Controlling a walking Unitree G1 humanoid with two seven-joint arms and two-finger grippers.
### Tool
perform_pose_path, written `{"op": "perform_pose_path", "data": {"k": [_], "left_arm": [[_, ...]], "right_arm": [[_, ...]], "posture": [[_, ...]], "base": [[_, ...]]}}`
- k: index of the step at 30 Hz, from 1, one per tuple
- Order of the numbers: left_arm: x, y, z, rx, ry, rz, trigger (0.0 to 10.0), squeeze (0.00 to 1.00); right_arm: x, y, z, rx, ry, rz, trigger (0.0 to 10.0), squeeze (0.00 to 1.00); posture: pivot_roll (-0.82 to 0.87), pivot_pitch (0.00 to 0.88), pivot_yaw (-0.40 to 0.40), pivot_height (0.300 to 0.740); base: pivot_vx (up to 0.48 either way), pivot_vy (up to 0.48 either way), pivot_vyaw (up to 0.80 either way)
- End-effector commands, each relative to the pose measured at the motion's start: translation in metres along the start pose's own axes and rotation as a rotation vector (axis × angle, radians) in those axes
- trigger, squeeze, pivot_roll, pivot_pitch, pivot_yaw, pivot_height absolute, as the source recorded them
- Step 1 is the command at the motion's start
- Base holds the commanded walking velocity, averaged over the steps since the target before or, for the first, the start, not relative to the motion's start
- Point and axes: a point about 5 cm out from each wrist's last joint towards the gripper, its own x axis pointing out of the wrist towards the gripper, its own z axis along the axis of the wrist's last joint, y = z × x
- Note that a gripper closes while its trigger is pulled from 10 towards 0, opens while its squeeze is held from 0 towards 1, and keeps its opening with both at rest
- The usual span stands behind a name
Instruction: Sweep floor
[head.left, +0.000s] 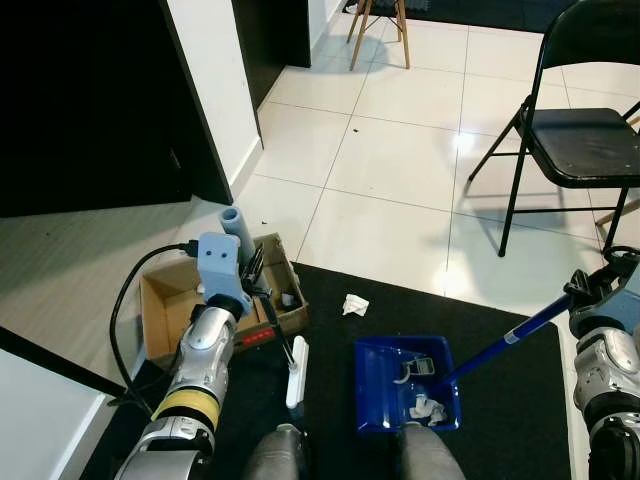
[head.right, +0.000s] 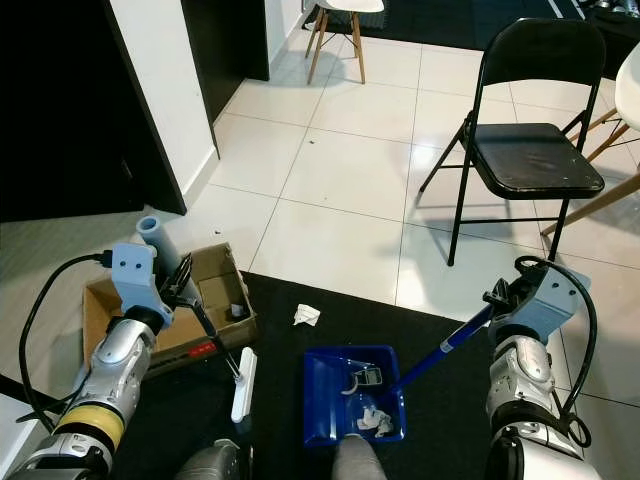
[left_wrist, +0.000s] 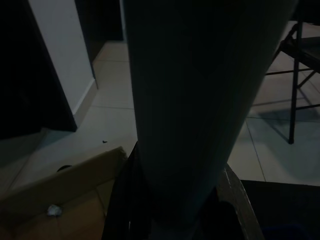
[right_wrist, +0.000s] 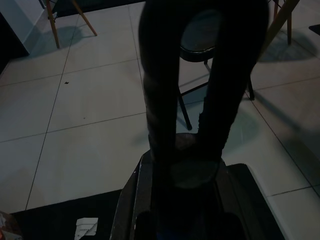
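So the right end effector (head.right: 500, 300) is clamped on the blue handle (head.left: 500, 345) of the dustpan (head.left: 375, 395), which sits on the black rug (head.left: 500, 410) right in front of the robot's feet with a few paper scraps (head.left: 428, 407) already in it. The left end effector (head.left: 255, 275) is gripping the thick light-blue handle of a small brush, and the white brush head (head.left: 296, 370) rests on the rug just left of the pan. One crumpled paper (head.left: 355, 304) lies on the rug just beyond the pan. A cardboard box (head.left: 165, 300) is beside the left arm, and a black folding chair (head.left: 580, 140) stands on the white tiles.
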Motion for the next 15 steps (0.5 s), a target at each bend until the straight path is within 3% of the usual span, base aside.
{"op": "perform_pose_path", "data": {"k": [1, 15], "left_arm": [[-0.0025, -0.006, -0.0082, -0.003, 0.034, -0.014, 10.0, 0.0], [-0.0017, -0.0072, -0.0082, -0.016, 0.037, -0.018, 10.0, 0.0]], "right_arm": [[-0.0007, -0.001, 0.0012, 0.002, -0.017, -0.005, 10.0, 0.0], [-0.0014, 0.0012, -0.0005, 0.004, -0.016, -0.004, 10.0, 0.0]], "posture": [[-0.03, 0.084, 0.002, 0.74], [-0.03, 0.085, 0.005, 0.74]], "base": [[0.0, -0.371, 0.0], [0.0, -0.345, 0.0]]}}
